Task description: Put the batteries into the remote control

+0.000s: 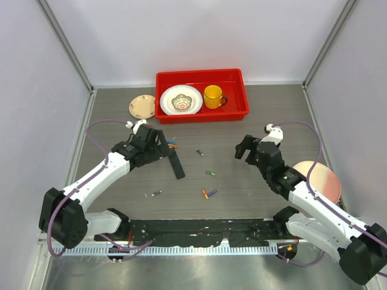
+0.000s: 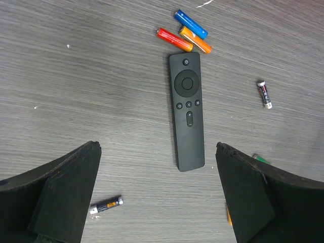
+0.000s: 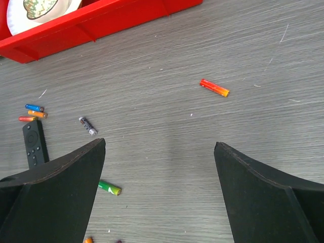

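Note:
The black remote control (image 2: 188,109) lies face up on the grey table, just ahead of my left gripper (image 2: 157,149), which hangs open above it with nothing between its fingers. At the remote's far end lie blue (image 2: 191,24), red (image 2: 174,39) and orange (image 2: 195,40) batteries. A dark battery (image 2: 106,205) rests near the left finger. From above, green (image 1: 210,173), orange (image 1: 205,194) and purple (image 1: 212,193) batteries lie to the right of the remote. My right gripper (image 3: 159,144) is open over bare table, with a red-orange battery (image 3: 214,87) ahead and a green one (image 3: 109,188) by its left finger.
A red tray (image 1: 199,74) at the back holds a white bowl (image 1: 181,99) and a yellow mug (image 1: 213,96). A small patterned plate (image 1: 142,106) sits left of the tray. A pink plate (image 1: 323,180) lies at the right, beside my right arm.

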### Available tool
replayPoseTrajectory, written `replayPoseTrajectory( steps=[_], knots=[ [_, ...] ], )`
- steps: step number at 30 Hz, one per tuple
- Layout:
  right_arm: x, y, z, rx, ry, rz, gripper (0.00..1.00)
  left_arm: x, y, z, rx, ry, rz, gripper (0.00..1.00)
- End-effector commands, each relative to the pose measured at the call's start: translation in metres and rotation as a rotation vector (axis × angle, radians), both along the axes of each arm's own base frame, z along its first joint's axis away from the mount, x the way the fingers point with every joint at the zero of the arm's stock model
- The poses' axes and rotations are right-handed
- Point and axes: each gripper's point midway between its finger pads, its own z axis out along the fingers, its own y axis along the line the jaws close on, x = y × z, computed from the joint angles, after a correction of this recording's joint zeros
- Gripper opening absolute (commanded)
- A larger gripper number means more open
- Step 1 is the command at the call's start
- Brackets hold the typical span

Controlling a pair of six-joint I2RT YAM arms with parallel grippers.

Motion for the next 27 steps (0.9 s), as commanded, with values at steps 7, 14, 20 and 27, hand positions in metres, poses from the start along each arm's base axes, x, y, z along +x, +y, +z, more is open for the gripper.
replayPoseTrajectory(
  steps=[7, 14, 20, 27],
  knots=[
    [-0.005, 0.035, 0.016, 0.118, 0.002, 0.149, 0.94, 0.005, -0.01, 0.025, -0.118, -0.165, -0.029, 1.0],
    [-0.003, 0.02, 0.009, 0.024, 0.055, 0.094, 0.94, 0.005, -0.037, 0.01, -0.06, -0.124, -0.037, 0.98],
    [-0.008, 0.02, 0.007, 0.038, 0.072, 0.091, 0.94, 0.017, -0.047, -0.009, 0.008, -0.047, 0.155, 1.0],
    [-0.015, 0.018, 0.009, 0.043, 0.079, 0.106, 0.94, 0.034, -0.044, -0.03, 0.085, -0.037, 0.243, 1.0]
  ],
)
